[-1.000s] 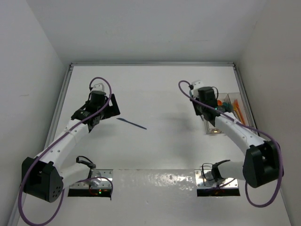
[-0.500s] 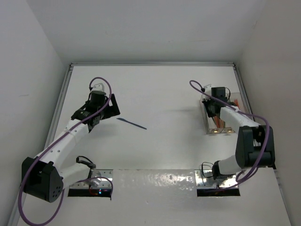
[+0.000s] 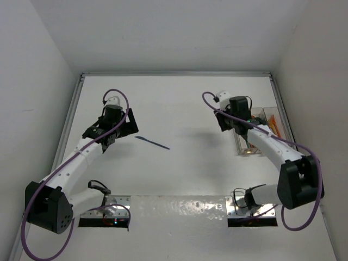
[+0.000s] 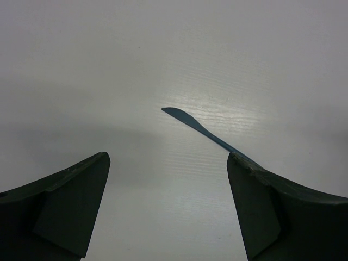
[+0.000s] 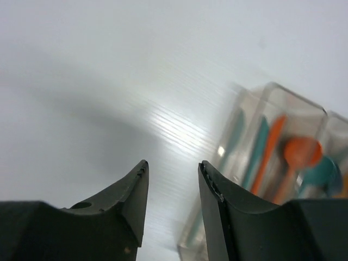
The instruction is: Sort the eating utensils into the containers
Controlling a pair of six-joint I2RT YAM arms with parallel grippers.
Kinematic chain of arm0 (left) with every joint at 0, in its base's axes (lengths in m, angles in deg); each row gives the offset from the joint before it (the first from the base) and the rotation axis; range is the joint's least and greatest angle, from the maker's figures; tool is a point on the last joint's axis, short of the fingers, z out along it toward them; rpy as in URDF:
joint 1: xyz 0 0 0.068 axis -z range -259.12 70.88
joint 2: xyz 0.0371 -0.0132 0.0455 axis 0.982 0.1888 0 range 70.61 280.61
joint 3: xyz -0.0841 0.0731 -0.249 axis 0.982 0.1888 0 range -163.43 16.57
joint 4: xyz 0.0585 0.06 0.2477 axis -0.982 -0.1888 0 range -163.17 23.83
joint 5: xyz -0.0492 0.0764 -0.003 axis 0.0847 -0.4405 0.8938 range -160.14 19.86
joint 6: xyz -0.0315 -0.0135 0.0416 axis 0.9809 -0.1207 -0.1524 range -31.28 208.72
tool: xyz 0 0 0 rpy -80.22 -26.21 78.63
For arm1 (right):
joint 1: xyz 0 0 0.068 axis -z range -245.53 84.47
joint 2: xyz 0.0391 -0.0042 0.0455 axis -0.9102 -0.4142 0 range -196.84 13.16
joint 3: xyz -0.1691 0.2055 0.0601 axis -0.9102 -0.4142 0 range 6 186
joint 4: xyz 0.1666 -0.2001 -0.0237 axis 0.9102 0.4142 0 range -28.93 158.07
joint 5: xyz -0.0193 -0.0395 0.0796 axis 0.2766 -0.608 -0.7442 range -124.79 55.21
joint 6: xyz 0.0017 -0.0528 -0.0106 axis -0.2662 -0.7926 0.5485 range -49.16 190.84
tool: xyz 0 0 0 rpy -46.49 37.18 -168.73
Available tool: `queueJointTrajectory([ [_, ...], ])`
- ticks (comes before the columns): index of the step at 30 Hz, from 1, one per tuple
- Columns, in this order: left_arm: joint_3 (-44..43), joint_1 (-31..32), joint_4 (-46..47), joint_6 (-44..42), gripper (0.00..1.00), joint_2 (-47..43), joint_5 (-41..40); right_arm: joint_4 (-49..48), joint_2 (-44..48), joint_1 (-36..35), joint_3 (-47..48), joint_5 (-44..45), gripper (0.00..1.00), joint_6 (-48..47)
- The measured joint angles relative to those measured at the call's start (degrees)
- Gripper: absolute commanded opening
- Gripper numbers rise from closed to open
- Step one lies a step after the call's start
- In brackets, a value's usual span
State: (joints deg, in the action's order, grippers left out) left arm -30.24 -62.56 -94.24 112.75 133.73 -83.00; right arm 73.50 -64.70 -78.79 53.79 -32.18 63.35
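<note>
**Thin blue plastic knife (image 3: 152, 142) lay loose on the white surface (image 3: 179, 103)**

In the overhead view, the left arm (image 3: 76, 157) reached up from the lower left of the frame towards the middle left. The left fingers (image 4: 65, 201) were spread wide with nothing between them. Just to their right the knife lay flat and alone on the surface, slanting from upper left down to lower right and touching nothing else. In the left wrist view its rounded blade end sat near the centre of the frame. Its handle ran down to the right and passed behind the right-hand finger.

On the right half of the overhead view, the right arm (image 3: 272, 149) curved up from the lower right. The right fingers (image 5: 119, 212) stood a narrow gap apart, also holding nothing. They hung over bare surface just left of the clear plastic rectangular containers (image 3: 265, 113), which were joined in a row near the right edge of the surface.

The right wrist view was blurred. It showed the containers at the right of the frame with the sorted utensils inside. These included slim teal pieces (image 5: 260, 148) in the nearest compartment, with an orange plastic spoon (image 5: 300, 152) beyond them. I could not tell which compartment held the spoon.
</note>
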Motion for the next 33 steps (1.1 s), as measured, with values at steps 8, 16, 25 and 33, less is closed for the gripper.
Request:
queueJointTrajectory([
  [8,0.04,0.00,-0.13,0.48,0.88,0.00,0.00,-3.39,-6.69,-14.97,4.59,-8.85,0.44,0.28],
  [16,2.34,0.00,-2.43,3.43,0.88,-0.70,-0.02,-5.88,-25.18,-28.50,16.24,-11.47,0.45,0.83],
  [25,4.20,0.00,-5.38,5.44,0.88,-4.72,-0.09,-7.06,-39.71,-35.30,28.39,-11.61,0.42,2.21],
  [33,4.20,0.00,-6.25,5.86,0.88,-6.36,-0.07,-7.50,-43.34,-36.02,28.74,-9.73,0.22,4.28],
])
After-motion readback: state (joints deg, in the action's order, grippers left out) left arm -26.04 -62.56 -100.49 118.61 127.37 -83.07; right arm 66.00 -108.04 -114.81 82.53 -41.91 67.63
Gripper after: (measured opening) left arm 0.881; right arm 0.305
